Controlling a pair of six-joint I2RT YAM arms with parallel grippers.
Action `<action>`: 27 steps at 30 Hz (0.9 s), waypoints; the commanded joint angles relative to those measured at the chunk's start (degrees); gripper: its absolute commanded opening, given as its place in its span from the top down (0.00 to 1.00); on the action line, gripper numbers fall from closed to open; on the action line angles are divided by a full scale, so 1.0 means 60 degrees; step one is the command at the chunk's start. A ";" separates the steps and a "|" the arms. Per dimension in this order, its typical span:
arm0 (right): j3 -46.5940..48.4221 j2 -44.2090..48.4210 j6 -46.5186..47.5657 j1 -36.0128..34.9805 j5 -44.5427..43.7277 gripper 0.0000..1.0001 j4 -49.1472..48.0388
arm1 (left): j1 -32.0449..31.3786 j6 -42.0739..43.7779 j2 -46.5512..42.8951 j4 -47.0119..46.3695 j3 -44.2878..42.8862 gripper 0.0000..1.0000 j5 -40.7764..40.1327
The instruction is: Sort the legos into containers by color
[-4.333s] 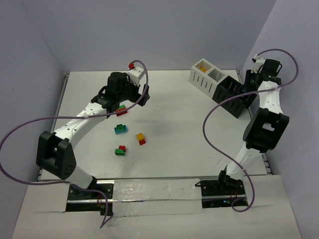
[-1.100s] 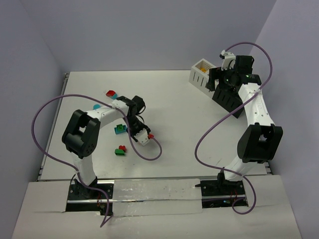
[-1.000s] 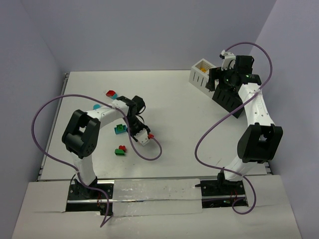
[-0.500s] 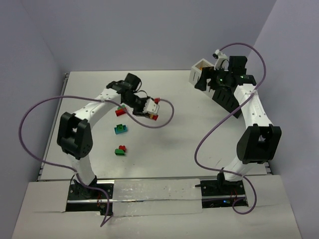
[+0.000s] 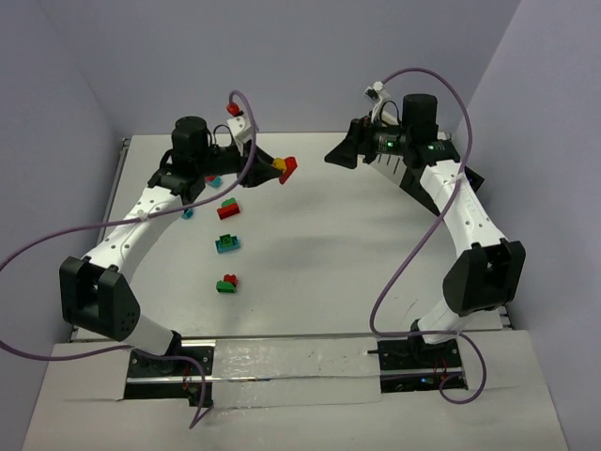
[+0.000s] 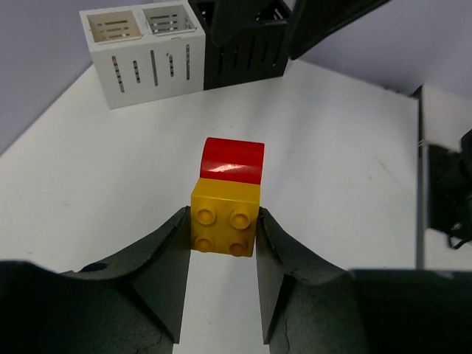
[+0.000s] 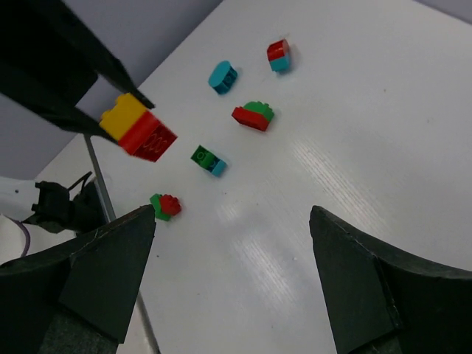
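The left gripper is clamped on a yellow brick, one finger pressing each side, and holds it up in the air. A red brick is stuck to the yellow one's far face and juts out past the fingertips, with nothing gripping it. Straight ahead, tips turned toward this pair, the right gripper moves in with its fingers spread wide and nothing between them. Beyond it, further out along the same line, stand the white containers and the black containers. Below and back toward the left arm's base, the loose legos lie scattered on the counter. This looks like a mid-air split or hand-over. The danger is that the red brick hangs on by its studs alone. An off-centre or slanted squeeze from the right gripper could twist the pair out of the grip and drop it. A pull could also take both bricks unsplit.
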State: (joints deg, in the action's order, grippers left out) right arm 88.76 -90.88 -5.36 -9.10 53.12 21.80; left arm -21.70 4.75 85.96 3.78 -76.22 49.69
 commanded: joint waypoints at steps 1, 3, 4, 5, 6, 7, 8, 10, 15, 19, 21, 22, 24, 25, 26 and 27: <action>0.0458 0.0652 0.0622 -0.0215 0.1377 0.09 -0.0828 | 0.0175 -0.2861 -0.0038 -0.1962 0.0242 1.00 0.1595; 0.0480 0.0839 0.1689 -0.0590 0.1593 0.09 -0.0461 | 0.0175 -0.3143 -0.0044 -0.2277 0.0375 1.00 0.2182; 0.0509 0.0931 0.2319 -0.0795 0.1623 0.09 -0.0113 | 0.0175 -0.3266 -0.0050 -0.2401 0.0442 1.00 0.2405; 0.0554 0.0963 0.2651 -0.0916 0.1603 0.09 0.0260 | 0.0171 -0.3297 -0.0069 -0.2463 0.0493 1.00 0.2592; 0.0600 0.0946 0.3049 -0.1070 0.1595 0.09 0.0531 | 0.0151 -0.3200 -0.0115 -0.2503 0.0528 1.00 0.2673; 0.0658 0.0914 0.3460 -0.1289 0.1612 0.09 0.0817 | 0.0110 -0.3006 -0.0161 -0.2447 0.0574 1.00 0.2716; 0.0735 0.0852 0.3558 -0.1416 0.1657 0.09 0.0861 | 0.0076 -0.2927 -0.0175 -0.2399 0.0571 1.00 0.2699; 0.1004 0.0638 0.3713 -0.1686 0.1837 0.09 0.1304 | -0.0003 -0.2383 -0.0234 -0.2092 0.0506 1.00 0.2697; 0.1410 0.0395 0.4179 -0.2075 0.2163 0.09 0.2009 | -0.0134 -0.1844 -0.0162 -0.1742 0.0281 1.00 0.2762; 0.1644 0.0167 0.4626 -0.2241 0.2233 0.11 0.2519 | -0.0273 -0.1509 -0.0231 -0.1695 0.0255 1.00 0.2668; 0.1714 0.0053 0.4679 -0.2270 0.2244 0.12 0.2685 | -0.0316 -0.1373 -0.0256 -0.1648 0.0216 1.00 0.2618; 0.1758 0.0017 0.4747 -0.2263 0.2223 0.12 0.2795 | -0.0343 -0.1276 -0.0262 -0.1615 0.0195 1.00 0.2583; 0.1810 -0.0055 0.4933 -0.2262 0.2178 0.12 0.2979 | -0.0388 -0.1161 -0.0284 -0.1532 0.0164 1.00 0.2535; 0.1830 -0.0096 0.5076 -0.2262 0.2128 0.13 0.3211 | -0.0408 -0.1071 -0.0293 -0.1494 0.0141 1.00 0.2500; 0.1856 -0.0147 0.5241 -0.2262 0.2111 0.14 0.3402 | -0.0431 -0.1004 -0.0288 -0.1440 0.0093 1.00 0.2495; 0.1875 -0.0187 0.5347 -0.2262 0.2091 0.15 0.3529 | -0.0444 -0.0944 -0.0274 -0.1413 0.0059 1.00 0.2481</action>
State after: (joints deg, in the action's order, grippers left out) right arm 96.94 -91.03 22.70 -22.26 65.21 38.27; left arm -23.80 -3.81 86.27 -5.16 -72.99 64.14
